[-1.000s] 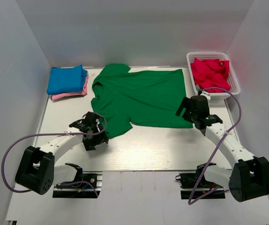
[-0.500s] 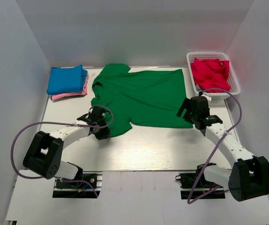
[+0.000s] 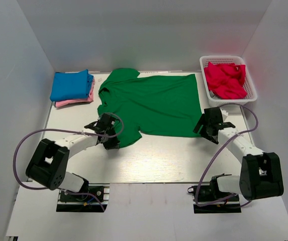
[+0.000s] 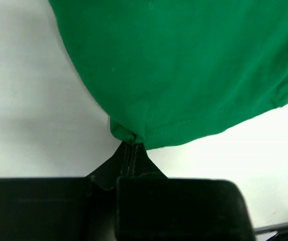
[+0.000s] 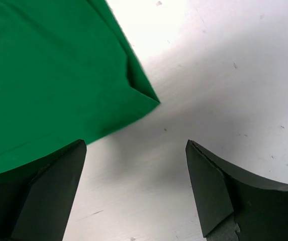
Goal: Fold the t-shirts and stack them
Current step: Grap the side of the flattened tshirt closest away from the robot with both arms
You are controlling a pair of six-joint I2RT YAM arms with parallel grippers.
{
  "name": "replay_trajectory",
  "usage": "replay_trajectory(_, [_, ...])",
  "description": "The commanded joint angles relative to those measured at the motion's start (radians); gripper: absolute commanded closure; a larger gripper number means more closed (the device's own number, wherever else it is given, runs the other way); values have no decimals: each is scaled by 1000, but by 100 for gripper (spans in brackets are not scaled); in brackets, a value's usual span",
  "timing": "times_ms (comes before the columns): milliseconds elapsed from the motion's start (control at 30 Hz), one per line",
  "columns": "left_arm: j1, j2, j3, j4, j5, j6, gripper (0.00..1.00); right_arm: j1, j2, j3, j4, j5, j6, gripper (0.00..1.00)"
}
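The white counter (image 3: pixel 174 160) carries a large green t-shirt (image 3: pixel 154 103), spread flat between the two pincers and reaching away beyond both. A white basket (image 3: pixel 249 83) stands beyond the right pincer (image 3: pixel 204 125), with a crumpled red t-shirt (image 3: pixel 225 80) in it. Beyond the left pincer (image 3: pixel 109 134), off to its left, a folded blue t-shirt (image 3: pixel 71 85) lies on a pink t-shirt (image 3: pixel 73 102). The left pincer is clamped tight on the green t-shirt's sleeve hem. The right pincer gapes wide and grips nothing; the hem corner lies just ahead, between its fingers.
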Motion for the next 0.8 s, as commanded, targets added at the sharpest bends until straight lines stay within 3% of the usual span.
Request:
replay_trajectory(0, [-11, -45, -46, -171, 0, -2, 100, -20, 25, -19, -29, -21, 18, 14])
replay_trajectory(233, [-29, -85, -101, -198, 94, -42, 100, -46, 82, -45, 30, -100, 15, 26])
replay_trajectory(767, [-29, -115, -69, -286, -21, -71, 100, -95, 157, -39, 85, -94, 24, 31])
